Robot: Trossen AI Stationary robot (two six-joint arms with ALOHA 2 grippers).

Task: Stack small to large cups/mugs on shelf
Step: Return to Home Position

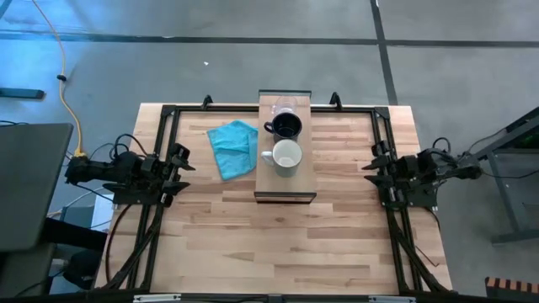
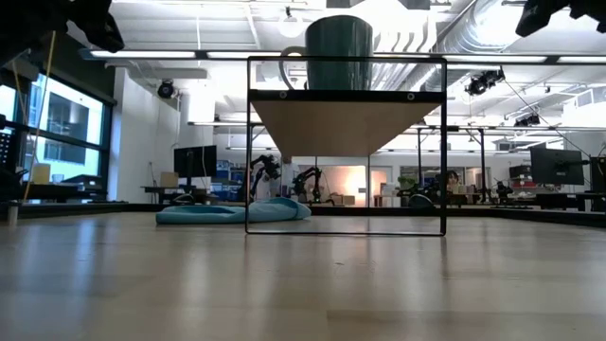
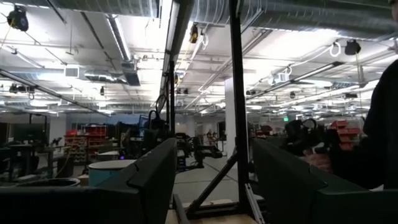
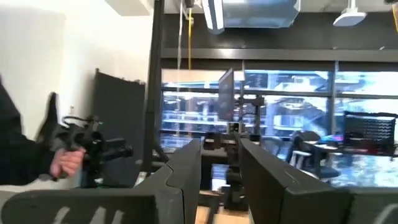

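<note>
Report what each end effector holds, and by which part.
Nothing is held. The left end effector and the right end effector are both open and empty.

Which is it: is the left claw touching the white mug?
Apart. The high view shows the left gripper at the table's left side, a teal cloth between it and the white mug on the shelf.

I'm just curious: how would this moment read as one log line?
shelf: glass, black mug, white mug in a row | cloth: beside shelf | left tool: open, left side | right tool: open, right side
</note>
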